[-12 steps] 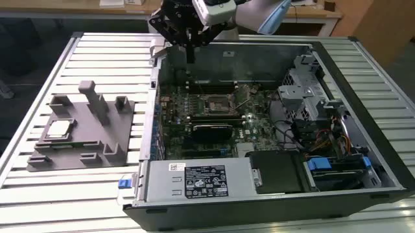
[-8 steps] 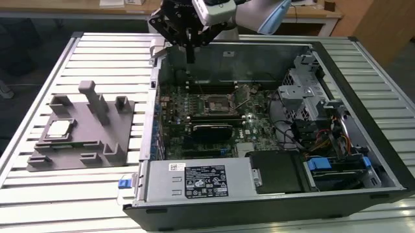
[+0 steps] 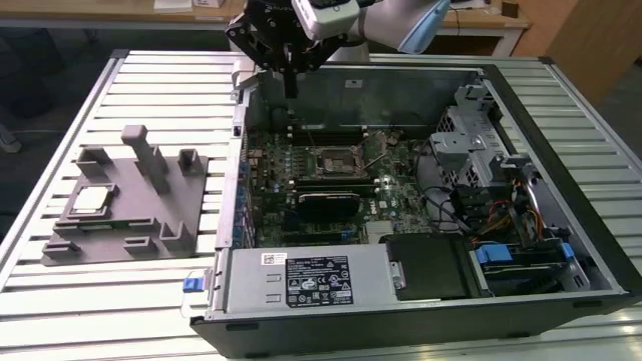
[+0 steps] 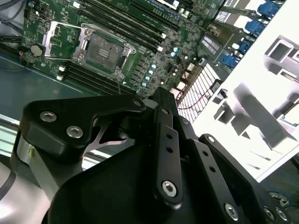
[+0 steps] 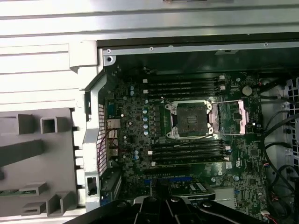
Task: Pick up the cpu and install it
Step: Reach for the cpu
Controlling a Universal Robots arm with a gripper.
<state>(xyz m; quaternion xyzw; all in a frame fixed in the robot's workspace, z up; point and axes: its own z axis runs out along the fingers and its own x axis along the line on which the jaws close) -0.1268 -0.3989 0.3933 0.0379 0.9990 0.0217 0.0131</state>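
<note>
- The cpu [image 3: 92,199] is a small flat square with a shiny silver metal top and a thin pale rim. It lies flat on the grey tray [image 3: 135,226], at the exterior view's left, about mid-height of the frame.
- The tray is matte grey plastic with blocky upright posts and rests on the ribbed metal table [image 3: 60,301].
- The black gripper [image 3: 291,94] hangs at the exterior view's upper centre, over the far left corner of the open computer case [image 3: 602,248]. Its claw is closed to a narrow tip, holds nothing, and is well apart from the cpu.
- The socket [image 5: 191,120] on the green motherboard [image 5: 247,154] is a dark square in a silver metal frame, its plate swung open beside it.
</note>
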